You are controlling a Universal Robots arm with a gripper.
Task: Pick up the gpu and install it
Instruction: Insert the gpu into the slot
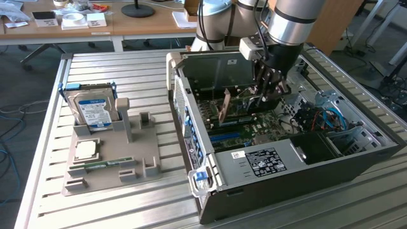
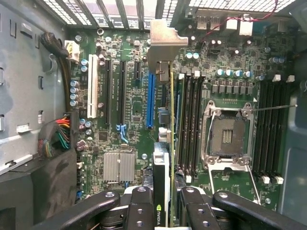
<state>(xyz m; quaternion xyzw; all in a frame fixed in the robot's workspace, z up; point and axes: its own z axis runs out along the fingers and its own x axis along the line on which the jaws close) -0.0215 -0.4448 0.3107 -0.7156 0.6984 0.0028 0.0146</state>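
The gpu (image 2: pixel 171 120) shows edge-on in the wrist view, a thin card with a pale metal bracket (image 2: pixel 163 45) at its far end and an NVIDIA label near the fingers. My gripper (image 2: pixel 165 213) is shut on it, one finger (image 2: pixel 140 211) on each face. The card hangs over the motherboard (image 2: pixel 129 129), lined up between the long blue slot (image 2: pixel 150 100) and the black memory slots. In the exterior view my gripper (image 1: pixel 270 93) reaches down into the open computer case (image 1: pixel 286 164), with the gpu (image 1: pixel 245 105) under it.
A grey fixture (image 1: pixel 111 157) on the slatted table holds a hard drive (image 1: pixel 94 110), a processor (image 1: pixel 86 150) and a RAM stick (image 1: pixel 105 164). Inside the case are an empty CPU socket (image 2: pixel 225 136), a heatsink (image 2: pixel 119 166) and cable bundles (image 2: pixel 57 136).
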